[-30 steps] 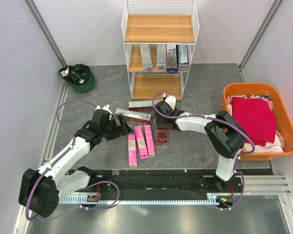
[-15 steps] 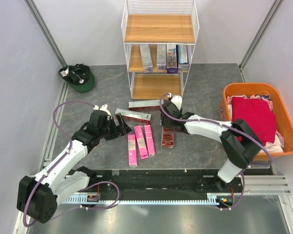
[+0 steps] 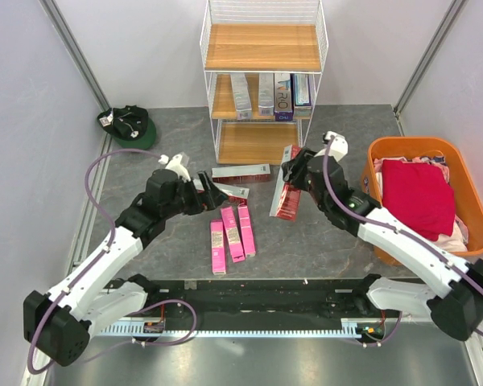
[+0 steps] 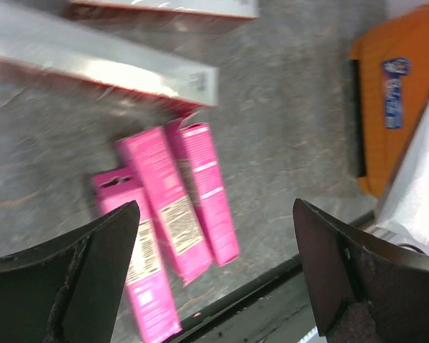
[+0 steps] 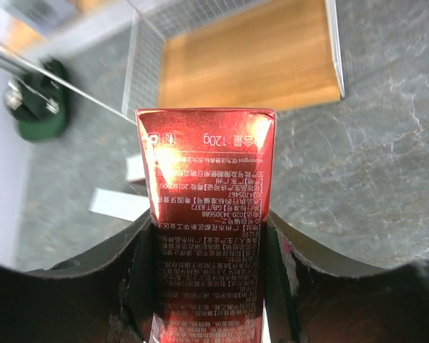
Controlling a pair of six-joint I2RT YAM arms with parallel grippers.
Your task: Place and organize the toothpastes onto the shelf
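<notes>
My right gripper [image 3: 295,178] is shut on a dark red toothpaste box [image 3: 286,195] and holds it tilted above the floor, in front of the shelf [image 3: 263,48]. In the right wrist view that box [image 5: 207,179] stands between both fingers [image 5: 137,250], with the shelf's bottom board [image 5: 250,64] beyond. Several silver, blue and purple toothpastes [image 3: 271,95] stand on the middle board. Two dark red boxes [image 3: 240,172] [image 3: 228,192] and three pink ones [image 3: 232,234] lie on the floor. My left gripper [image 3: 210,195] hangs open over the pink boxes [image 4: 163,207], holding nothing.
An orange tub [image 3: 465,186] with red and white cloth stands at the right. A green cap [image 3: 130,126] lies at the back left. Grey walls close in on both sides. A black rail [image 3: 249,291] runs along the near edge.
My right gripper has closed on the dark red box, lifted it off the floor and carried it right and back. My left gripper has drifted a little to the right, still open.
</notes>
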